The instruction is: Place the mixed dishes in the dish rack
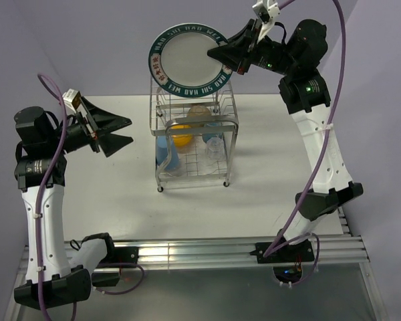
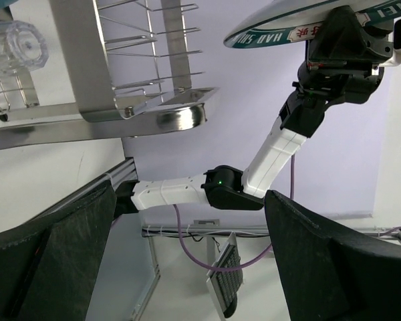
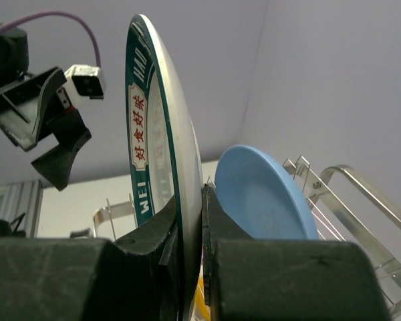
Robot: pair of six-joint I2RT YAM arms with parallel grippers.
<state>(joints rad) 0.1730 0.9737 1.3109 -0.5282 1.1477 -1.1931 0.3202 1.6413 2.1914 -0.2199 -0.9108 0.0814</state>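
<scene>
My right gripper (image 1: 227, 57) (image 3: 202, 241) is shut on the right edge of the white plate with a green patterned rim (image 1: 187, 60) (image 3: 144, 134). It holds the plate upright on edge above the top of the silver wire dish rack (image 1: 195, 137). A blue plate (image 3: 264, 194) stands in the rack's upper wires just behind the held plate. Lower in the rack sit a yellow-orange bowl (image 1: 182, 136), a blue cup (image 1: 166, 154) and a clear glass (image 1: 214, 148) (image 2: 23, 43). My left gripper (image 1: 129, 132) (image 2: 187, 267) hangs wide open and empty, left of the rack.
The rack (image 2: 140, 100) stands on small feet mid-table, with bare white tabletop (image 1: 107, 194) to its left and in front. An aluminium rail (image 1: 207, 251) runs along the near edge by the arm bases. Purple cables (image 1: 50, 167) trail from both arms.
</scene>
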